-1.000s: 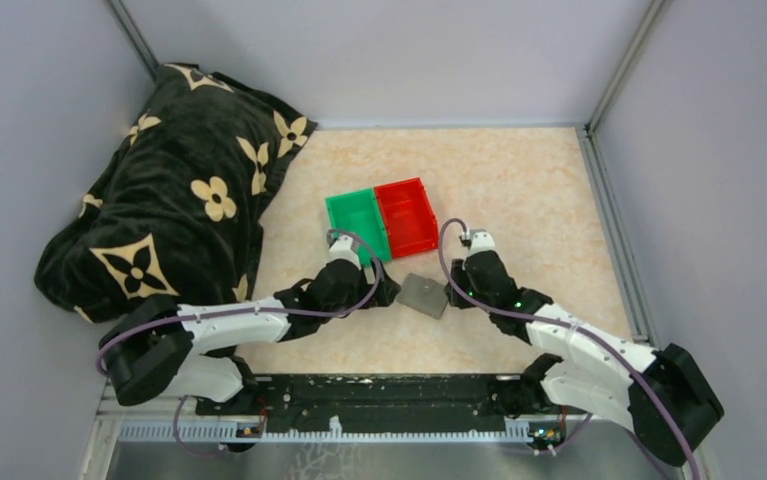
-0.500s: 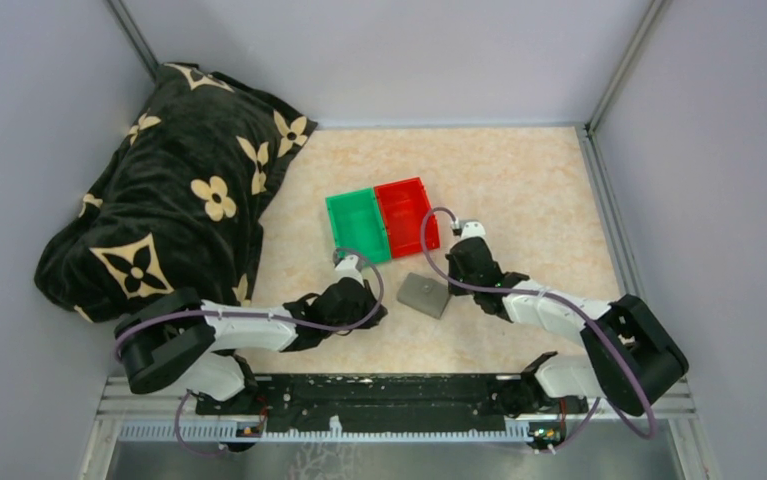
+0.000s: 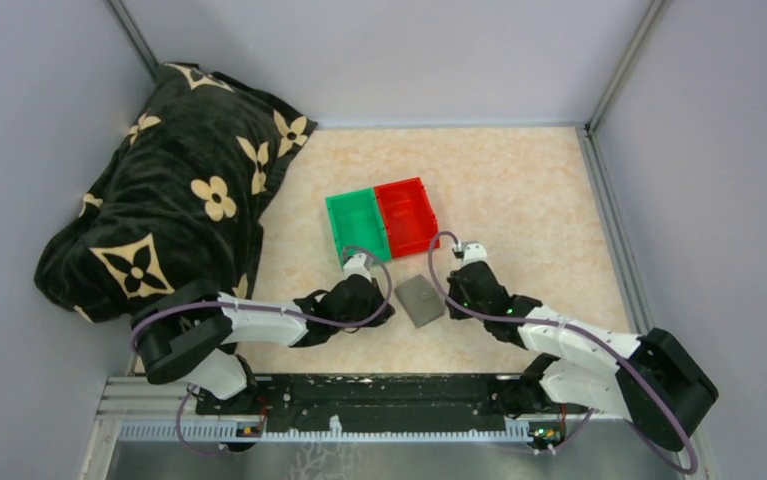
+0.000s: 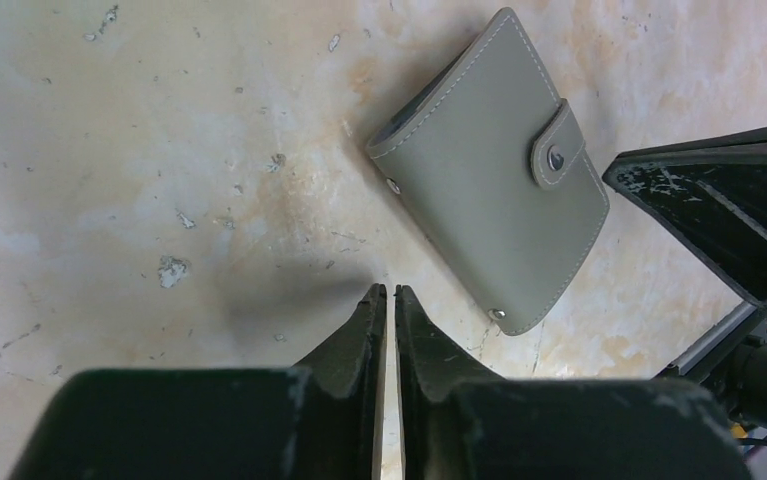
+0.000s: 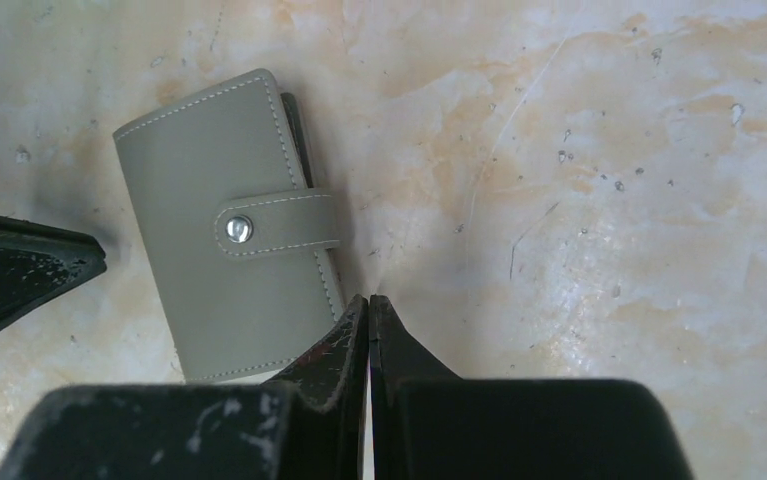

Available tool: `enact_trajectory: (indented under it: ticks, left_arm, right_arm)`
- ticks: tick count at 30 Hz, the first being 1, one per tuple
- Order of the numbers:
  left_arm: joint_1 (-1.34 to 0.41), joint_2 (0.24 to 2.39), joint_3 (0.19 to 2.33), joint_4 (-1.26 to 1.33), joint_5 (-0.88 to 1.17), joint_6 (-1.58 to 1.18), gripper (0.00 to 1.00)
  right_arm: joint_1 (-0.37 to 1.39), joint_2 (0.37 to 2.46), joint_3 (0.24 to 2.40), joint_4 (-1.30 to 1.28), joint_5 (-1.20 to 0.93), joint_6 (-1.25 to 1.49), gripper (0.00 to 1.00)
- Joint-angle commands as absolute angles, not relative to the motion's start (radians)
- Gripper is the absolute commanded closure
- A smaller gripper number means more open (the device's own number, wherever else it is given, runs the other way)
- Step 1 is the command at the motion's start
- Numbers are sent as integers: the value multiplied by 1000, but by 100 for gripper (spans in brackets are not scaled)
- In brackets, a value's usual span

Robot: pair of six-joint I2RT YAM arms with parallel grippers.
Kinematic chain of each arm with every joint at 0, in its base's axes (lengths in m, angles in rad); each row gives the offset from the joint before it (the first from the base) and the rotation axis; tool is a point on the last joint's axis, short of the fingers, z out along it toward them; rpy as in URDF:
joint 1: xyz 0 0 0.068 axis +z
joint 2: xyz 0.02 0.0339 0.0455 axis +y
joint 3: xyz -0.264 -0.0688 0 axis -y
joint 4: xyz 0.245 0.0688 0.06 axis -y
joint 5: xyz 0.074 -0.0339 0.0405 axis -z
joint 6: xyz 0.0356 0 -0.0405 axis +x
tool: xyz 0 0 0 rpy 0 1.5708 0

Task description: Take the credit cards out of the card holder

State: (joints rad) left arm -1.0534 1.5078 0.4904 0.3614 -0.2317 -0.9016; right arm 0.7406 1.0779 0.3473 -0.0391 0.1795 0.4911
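Observation:
The card holder [image 3: 420,300] is a grey wallet lying flat on the table, folded shut with its snap strap [image 5: 277,224] fastened. The credit cards are hidden inside it; only a dark sliver shows at its open edge. My left gripper [image 3: 390,303] rests just left of the card holder, its jaws together with a hairline gap and nothing between them [image 4: 390,290]. My right gripper [image 3: 451,291] sits at the card holder's right edge, shut and empty [image 5: 368,298], with one fingertip right beside the card holder's corner [image 4: 489,170].
A green bin [image 3: 357,225] and a red bin [image 3: 406,215] stand side by side just behind the card holder. A black blanket with cream flowers [image 3: 179,200] fills the back left. Grey walls close in the table on three sides.
Both grippers have closed, the left from wide open. The card holder has turned slightly and shifted a little toward the near edge. The right arm has swung about and come back beside it.

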Motion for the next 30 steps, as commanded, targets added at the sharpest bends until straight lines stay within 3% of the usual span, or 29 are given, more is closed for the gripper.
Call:
enact_trajectory:
  ticks: [1,3,7,9,30]
  left_arm:
    - [-1061,1518,508,404,-211,-908,86]
    - [-1066,1515,507,424,-204,-893,78]
    - [-1078,1515,499,463,-198,-901,56]
    - [-1080,1525,492,481,-198,-925,53]
    - [-1080,1446,383,416,-317,-1029,57]
  right_arm:
    - [758,989,403,-96,215,465,100]
    - [758,978,442,-118,230,424,94]
    - [758,1016,517,-134,238,356,60]
    - [760,1051,544,-124,236,339,52]
    - [947,1335,654,-92,373,322,51]
